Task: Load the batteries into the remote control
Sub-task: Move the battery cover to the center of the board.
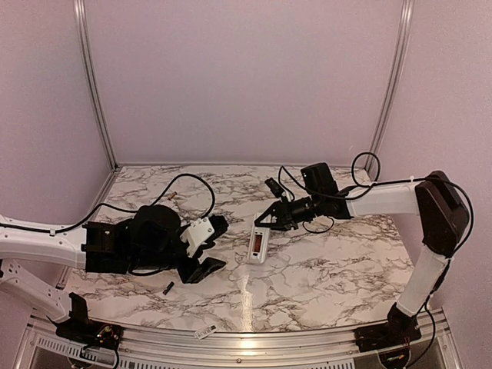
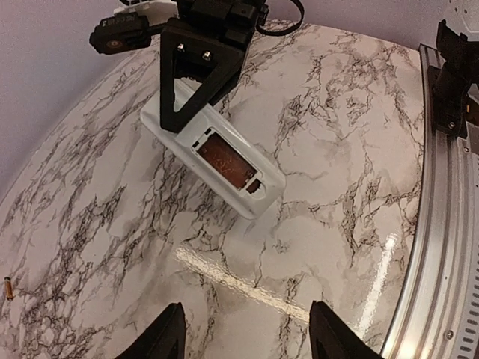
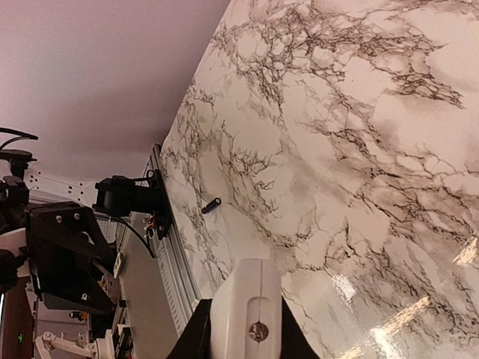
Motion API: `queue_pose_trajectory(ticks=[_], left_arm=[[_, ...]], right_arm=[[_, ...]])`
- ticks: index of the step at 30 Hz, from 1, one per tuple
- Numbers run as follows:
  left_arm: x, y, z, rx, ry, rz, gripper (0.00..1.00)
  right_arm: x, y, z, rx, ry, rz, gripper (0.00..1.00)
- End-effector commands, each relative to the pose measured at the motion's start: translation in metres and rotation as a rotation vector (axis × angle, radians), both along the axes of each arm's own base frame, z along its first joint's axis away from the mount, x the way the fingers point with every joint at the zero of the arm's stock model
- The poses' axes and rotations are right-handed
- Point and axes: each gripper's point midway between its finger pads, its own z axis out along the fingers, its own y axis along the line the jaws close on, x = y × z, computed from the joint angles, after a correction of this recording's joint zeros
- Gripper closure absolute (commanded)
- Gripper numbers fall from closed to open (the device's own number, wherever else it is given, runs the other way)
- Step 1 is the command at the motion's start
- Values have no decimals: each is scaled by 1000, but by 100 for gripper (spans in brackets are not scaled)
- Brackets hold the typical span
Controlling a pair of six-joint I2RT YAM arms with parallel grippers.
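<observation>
The white remote control (image 1: pixel 257 244) is held tilted above the marble table, its reddish-orange slot (image 2: pixel 224 161) open and empty. My right gripper (image 1: pixel 267 221) is shut on the remote's far end; its black fingers (image 2: pixel 187 75) clamp the white body (image 3: pixel 247 307). My left gripper (image 2: pixel 247 340) is open and empty, hovering just left of the remote (image 1: pixel 206 247), apart from it. The blackish battery (image 1: pixel 168 287) lies on the table near the front left and also shows in the right wrist view (image 3: pixel 211 205). The golden-tan battery (image 2: pixel 9 288) lies at the left edge of the left wrist view; the top view shows it too.
An aluminium rail (image 1: pixel 254 342) runs along the table's near edge, with a small white flat piece (image 1: pixel 204 333) lying on it. The rail also shows in the left wrist view (image 2: pixel 441 224). Black cables (image 1: pixel 184 184) loop over the back of the table. Pale pinkish walls enclose three sides.
</observation>
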Motion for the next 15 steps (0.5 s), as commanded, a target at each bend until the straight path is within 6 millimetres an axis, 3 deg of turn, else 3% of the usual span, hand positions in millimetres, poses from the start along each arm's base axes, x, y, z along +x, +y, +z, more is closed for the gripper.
queue_pose_trajectory(ticks=[1,10,15], left_arm=[[-50,27,-62,125,365,28,42],[-121,35,-112,323,534,4,43],[-144,37,-139,432,526,-9,43]], right_arm=[[3,-2,16,25,-72,-1,100],[4,-4,18,17,-83,-3,100],[5,-5,19,11,-88,-6,100]])
